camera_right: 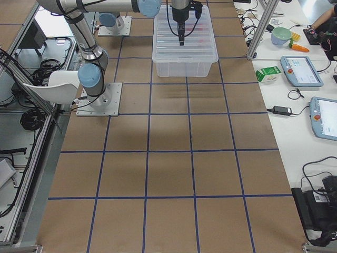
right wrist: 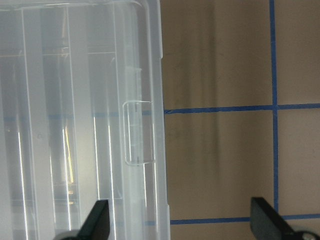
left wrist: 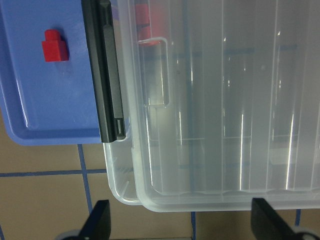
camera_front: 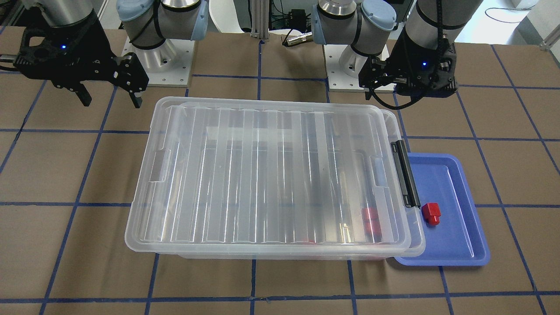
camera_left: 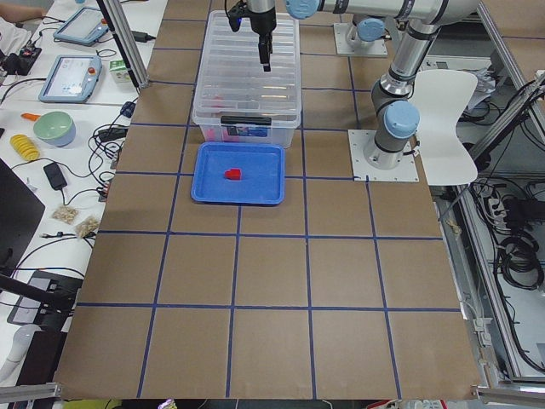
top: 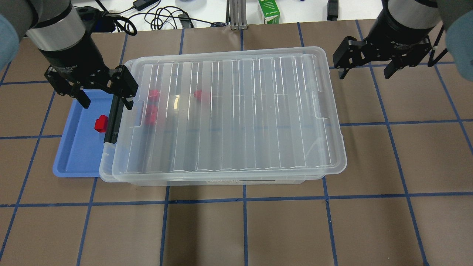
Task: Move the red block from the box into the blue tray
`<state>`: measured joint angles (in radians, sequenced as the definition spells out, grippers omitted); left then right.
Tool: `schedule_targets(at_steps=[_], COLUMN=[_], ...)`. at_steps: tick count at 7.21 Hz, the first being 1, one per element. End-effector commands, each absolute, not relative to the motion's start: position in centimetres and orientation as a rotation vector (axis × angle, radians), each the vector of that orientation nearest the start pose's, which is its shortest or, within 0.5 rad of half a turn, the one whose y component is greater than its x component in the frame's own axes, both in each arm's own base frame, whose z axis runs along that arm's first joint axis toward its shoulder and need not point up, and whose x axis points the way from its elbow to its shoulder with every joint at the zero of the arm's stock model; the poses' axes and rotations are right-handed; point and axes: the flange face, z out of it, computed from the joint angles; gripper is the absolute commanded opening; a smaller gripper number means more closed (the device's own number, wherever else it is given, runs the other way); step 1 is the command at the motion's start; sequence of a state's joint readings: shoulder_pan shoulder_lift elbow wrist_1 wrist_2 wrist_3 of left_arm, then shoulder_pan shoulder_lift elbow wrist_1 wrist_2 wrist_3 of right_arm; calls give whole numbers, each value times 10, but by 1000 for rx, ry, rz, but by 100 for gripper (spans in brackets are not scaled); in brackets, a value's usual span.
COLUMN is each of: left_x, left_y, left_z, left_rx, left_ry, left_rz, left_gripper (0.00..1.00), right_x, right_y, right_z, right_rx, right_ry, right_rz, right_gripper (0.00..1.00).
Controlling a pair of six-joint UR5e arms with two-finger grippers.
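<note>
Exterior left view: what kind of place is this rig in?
Probably a robotics lab or data-collection cell, not a factory line. Cues: the left arm is bolted to a table gridded in blue tape, a teach pendant lies beside it, and loose cables trail on the floor.

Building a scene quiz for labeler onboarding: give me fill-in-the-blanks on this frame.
The blue tray holds ___ red block.
The box is covered by its ribbed ___.
The left end effector and right end effector are both ___, holding nothing.
Missing: one; lid; open.
</note>
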<state>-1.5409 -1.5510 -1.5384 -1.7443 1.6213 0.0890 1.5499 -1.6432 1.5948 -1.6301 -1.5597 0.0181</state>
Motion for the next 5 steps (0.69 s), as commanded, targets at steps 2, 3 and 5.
schedule_targets(at_steps=[2,3,5], left_x=[-115,-114,-115], left_y=[-477,-474,-473], left_z=[493,491,488], left_rx=[99,104,99], left_ry=[3093,3091,3094], left_rz=[166,173,182], left_gripper=[100,100,100], right_x=[141,141,141], right_y=[-466,-466,-466], right_z=[526,525,526], right_rx=[78,79,78], right_ry=[3125,3125,3125], right_rz=[-136,-131,-136], right_gripper=[100,100,100])
